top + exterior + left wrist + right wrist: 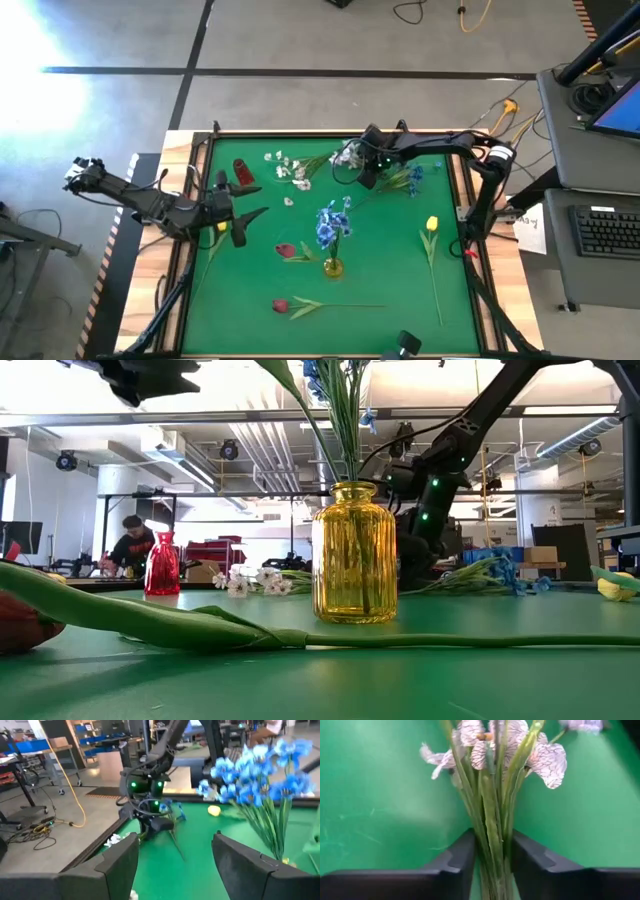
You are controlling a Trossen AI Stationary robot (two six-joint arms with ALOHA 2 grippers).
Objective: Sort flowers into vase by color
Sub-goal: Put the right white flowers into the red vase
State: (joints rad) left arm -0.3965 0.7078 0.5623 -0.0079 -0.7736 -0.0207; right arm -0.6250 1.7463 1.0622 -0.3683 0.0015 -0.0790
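Observation:
A yellow glass vase [332, 266] [355, 555] near the table's middle holds blue flowers [331, 224] [260, 770]. A red vase [243, 172] [162, 565] stands at the far left. My right gripper [362, 172] [493, 837] is at the far middle, shut on a spray of white flowers [349, 155]. More white blossoms [290, 172] lie beside it, and a blue flower [410, 178] lies to its right. Yellow tulips [431, 226] [220, 228] and red tulips [286, 250] [282, 305] lie on the mat. My left gripper [255, 200] [175, 845] hovers open at the left, holding nothing. My right gripper pinches the bundled green stems [492, 827] of the white spray between its two fingers [465, 857], a short way below the blossoms. The fingers slant down from the table's right side. The blossoms [547, 762] spread out beyond the fingertips, over the green mat.
A raised black frame [190, 160] borders the green mat. One red tulip's long stem [200, 625] lies across the near part of the table. There is bare mat at the near left [230, 320]. A person [128, 545] is in the room far behind the table.

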